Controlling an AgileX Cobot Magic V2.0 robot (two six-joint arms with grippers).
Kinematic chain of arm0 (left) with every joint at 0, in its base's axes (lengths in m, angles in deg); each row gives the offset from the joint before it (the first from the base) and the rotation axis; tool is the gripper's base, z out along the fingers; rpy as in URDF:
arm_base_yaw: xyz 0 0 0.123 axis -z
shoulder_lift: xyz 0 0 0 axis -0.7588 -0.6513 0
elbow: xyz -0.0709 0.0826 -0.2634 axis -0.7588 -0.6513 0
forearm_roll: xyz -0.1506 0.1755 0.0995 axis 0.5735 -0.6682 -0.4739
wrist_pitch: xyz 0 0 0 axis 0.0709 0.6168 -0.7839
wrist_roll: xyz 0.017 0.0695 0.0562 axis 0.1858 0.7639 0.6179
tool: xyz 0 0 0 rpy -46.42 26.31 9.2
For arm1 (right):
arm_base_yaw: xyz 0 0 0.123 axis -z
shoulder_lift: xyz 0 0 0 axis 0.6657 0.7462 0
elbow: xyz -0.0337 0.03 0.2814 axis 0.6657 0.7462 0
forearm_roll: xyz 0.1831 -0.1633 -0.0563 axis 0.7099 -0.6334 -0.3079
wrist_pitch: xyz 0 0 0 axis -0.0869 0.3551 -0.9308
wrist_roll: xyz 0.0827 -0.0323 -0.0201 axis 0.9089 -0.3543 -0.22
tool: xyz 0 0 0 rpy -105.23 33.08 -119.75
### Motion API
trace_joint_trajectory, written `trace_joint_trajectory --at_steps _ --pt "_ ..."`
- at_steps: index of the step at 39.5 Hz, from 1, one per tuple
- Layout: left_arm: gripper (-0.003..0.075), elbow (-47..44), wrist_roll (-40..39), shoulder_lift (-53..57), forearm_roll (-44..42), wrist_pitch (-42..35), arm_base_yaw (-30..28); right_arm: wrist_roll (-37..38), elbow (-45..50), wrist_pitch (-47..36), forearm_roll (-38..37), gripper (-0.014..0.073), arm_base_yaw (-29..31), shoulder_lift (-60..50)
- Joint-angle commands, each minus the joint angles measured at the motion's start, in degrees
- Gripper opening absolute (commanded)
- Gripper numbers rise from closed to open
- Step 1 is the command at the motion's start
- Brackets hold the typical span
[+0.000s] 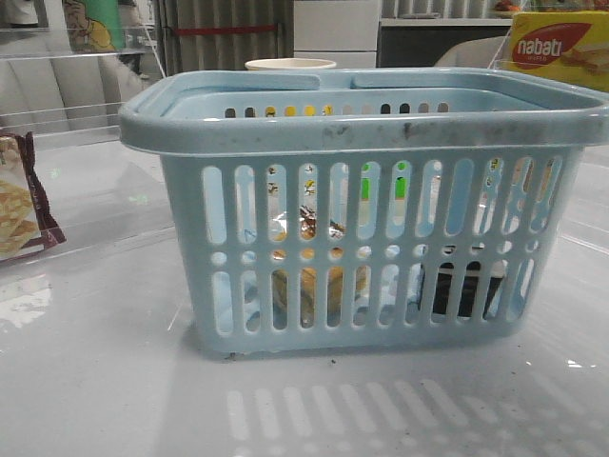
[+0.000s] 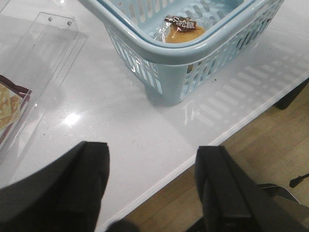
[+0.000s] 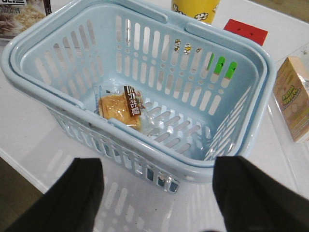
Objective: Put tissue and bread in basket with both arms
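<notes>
The light-blue basket [image 1: 366, 238] stands closest to the front camera, filling the middle of the white table [image 1: 95, 381], with its handles folded down along the rim. Through its slots the bread [image 1: 306, 276] shows as a golden patch on the basket floor towards the left, and a small black pack, the tissue [image 1: 463, 286], sits low on the right. The right wrist view looks down into the basket, where the bagged bread [image 3: 120, 108] lies on the floor against the wall nearest that gripper; the tissue is hidden there.

The left gripper [image 2: 152, 183] hangs over the table edge near a basket corner, fingers wide apart and empty. The right gripper [image 3: 159, 193] is above the near rim, fingers likewise spread and holding nothing.

Around the basket: a maroon-edged cracker packet [image 1: 21, 200] in a clear tray at left, a yellow nabati box [image 1: 559, 48] at far right, a yellow cup [image 3: 195, 9] behind the basket, a red block [image 3: 245, 31] and a small carton [image 3: 294, 96].
</notes>
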Motion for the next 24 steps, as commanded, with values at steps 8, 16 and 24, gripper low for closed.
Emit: trace_joint_trajectory --at_steps 8,16,24 --pt "0.0454 1.2 -0.9 0.1 -0.8 -3.6 0.3 4.3 -1.5 5.4 -4.0 0.057 0.2 -0.4" --pt "0.0454 1.2 -0.9 0.1 -0.8 -3.6 0.3 6.3 -1.5 9.7 -5.7 0.057 0.2 -2.2" --pt "0.0421 1.2 -0.9 0.1 -0.8 -3.7 0.3 6.3 -1.5 9.6 -5.7 0.0536 0.2 -3.2"
